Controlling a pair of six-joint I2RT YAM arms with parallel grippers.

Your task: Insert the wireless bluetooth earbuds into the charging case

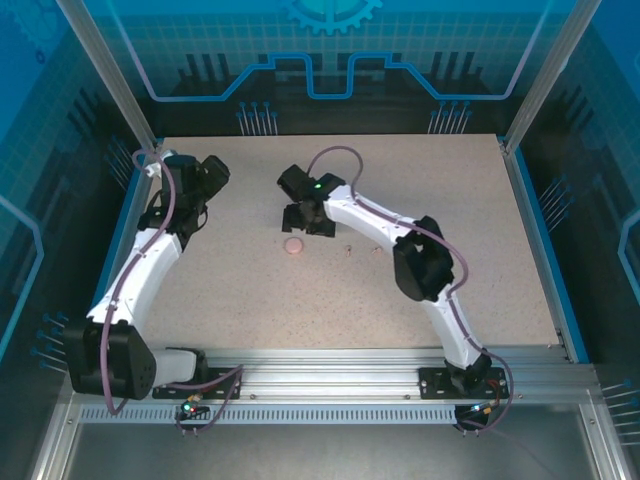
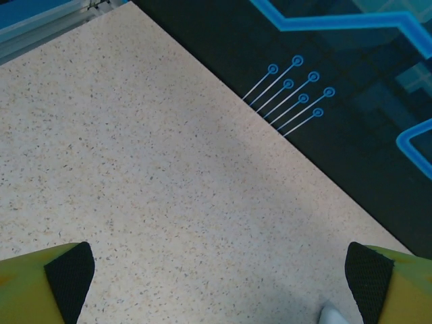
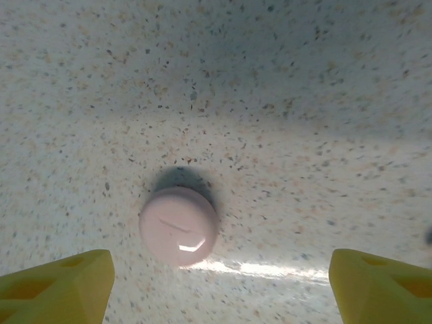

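The charging case [image 3: 179, 226] is a small round pale pink case, lid closed, lying on the speckled table [image 1: 430, 180]. From above, the case [image 1: 293, 245] sits near the middle of the table. My right gripper [image 3: 219, 287] hovers over the case, open, and the case lies toward its left finger without touching it. From above, the right gripper [image 1: 307, 220] is just behind the case. A tiny pinkish speck [image 1: 347, 247] lies right of the case, too small to say whether it is one of the earbuds. My left gripper [image 2: 219, 277] is open over bare table at the far left [image 1: 203, 180].
A small white thing [image 2: 334, 316] shows at the bottom edge near the left gripper's right finger, cut off and not identifiable. The table's back edge and dark blue-lined wall [image 2: 337, 81] lie just beyond the left gripper. A raised blue rim [image 1: 545, 240] borders the table's right side.
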